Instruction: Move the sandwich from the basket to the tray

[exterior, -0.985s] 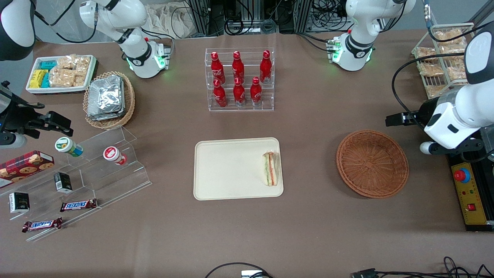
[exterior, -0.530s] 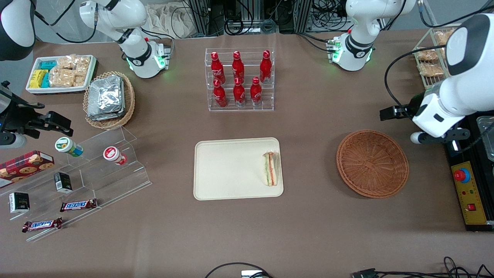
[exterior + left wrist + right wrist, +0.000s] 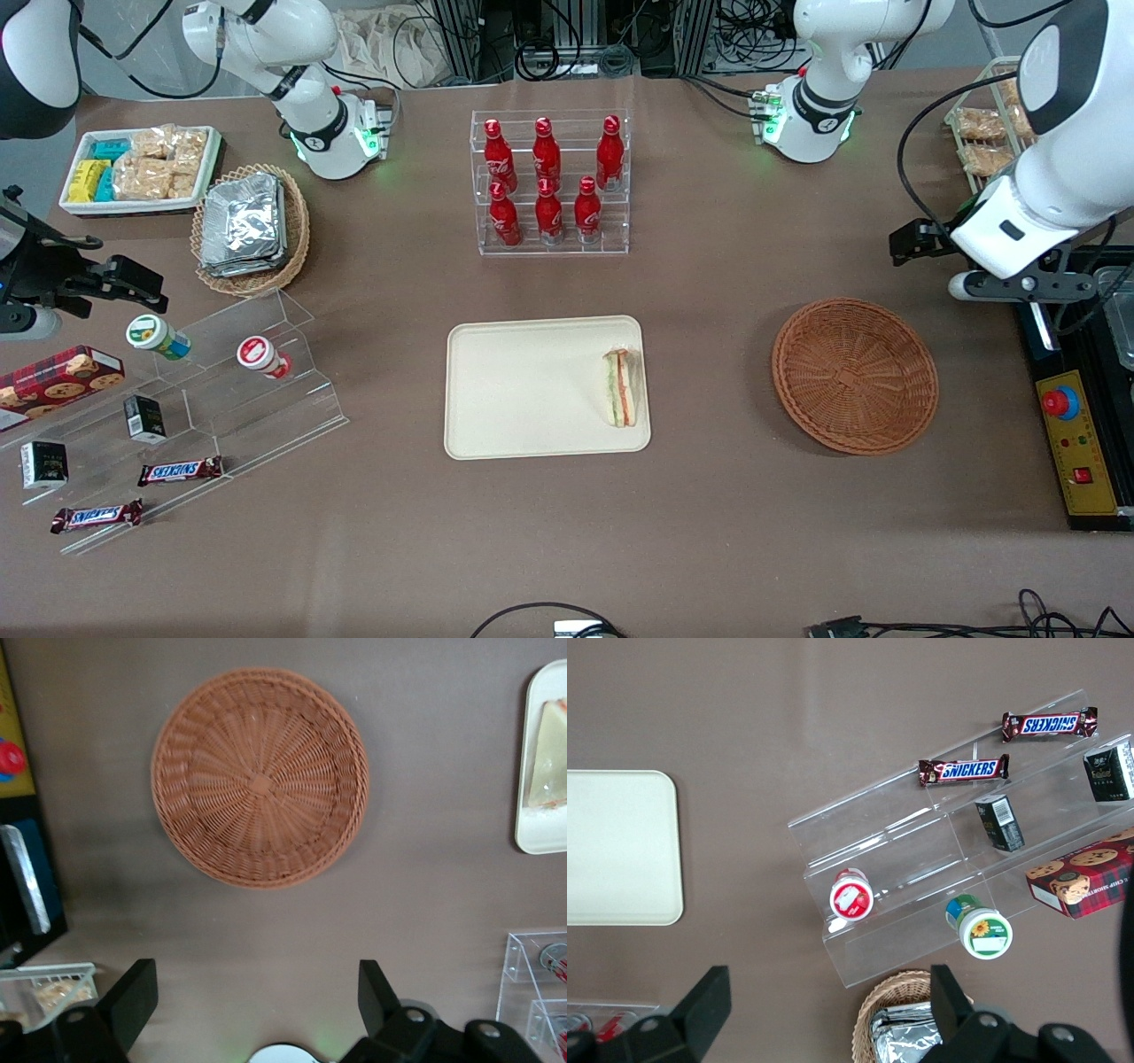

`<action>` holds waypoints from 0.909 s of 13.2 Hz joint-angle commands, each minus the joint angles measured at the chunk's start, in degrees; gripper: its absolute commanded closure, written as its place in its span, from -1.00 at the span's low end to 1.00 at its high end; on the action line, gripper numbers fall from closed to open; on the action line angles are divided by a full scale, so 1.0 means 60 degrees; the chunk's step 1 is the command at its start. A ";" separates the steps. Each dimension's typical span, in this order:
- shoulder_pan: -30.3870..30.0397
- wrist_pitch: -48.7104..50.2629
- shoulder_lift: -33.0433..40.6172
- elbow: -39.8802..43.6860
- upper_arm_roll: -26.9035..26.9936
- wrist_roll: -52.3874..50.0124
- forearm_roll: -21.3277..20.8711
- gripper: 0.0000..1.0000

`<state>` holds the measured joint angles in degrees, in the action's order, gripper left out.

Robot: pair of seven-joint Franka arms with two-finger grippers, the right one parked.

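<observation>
The sandwich (image 3: 622, 387) lies in the cream tray (image 3: 523, 390), against the rim at the end nearest the basket. It also shows in the left wrist view (image 3: 549, 753), as does the tray (image 3: 532, 837). The reddish-brown basket (image 3: 855, 375) is empty and sits beside the tray toward the working arm's end; the left wrist view shows it from above (image 3: 259, 778). My left gripper (image 3: 917, 241) hangs above the table, farther from the front camera than the basket. It is open and empty (image 3: 257, 997), with the fingers (image 3: 133, 1001) wide apart.
A clear rack of red bottles (image 3: 551, 182) stands farther from the camera than the tray. A control box with a red button (image 3: 1076, 434) and a wire rack of snacks (image 3: 983, 142) are at the working arm's end. The foil-packet basket (image 3: 251, 229) and acrylic steps (image 3: 213, 390) are toward the parked arm's end.
My left arm has moved a little away from the front camera, drawing off from the basket. The sandwich, tray and basket have not moved.
</observation>
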<state>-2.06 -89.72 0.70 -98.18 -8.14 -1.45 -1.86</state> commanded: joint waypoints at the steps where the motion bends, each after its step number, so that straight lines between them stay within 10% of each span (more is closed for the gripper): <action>1: 0.0035 0.0056 -0.0191 0.0382 0.0096 0.0256 -0.0173 -1.00; 12: 0.0021 0.0202 -0.0249 0.0279 0.0096 -0.0008 -0.0041 -1.00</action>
<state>-1.87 -89.37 -0.70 -97.24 -7.51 -0.81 -2.07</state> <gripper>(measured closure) 0.000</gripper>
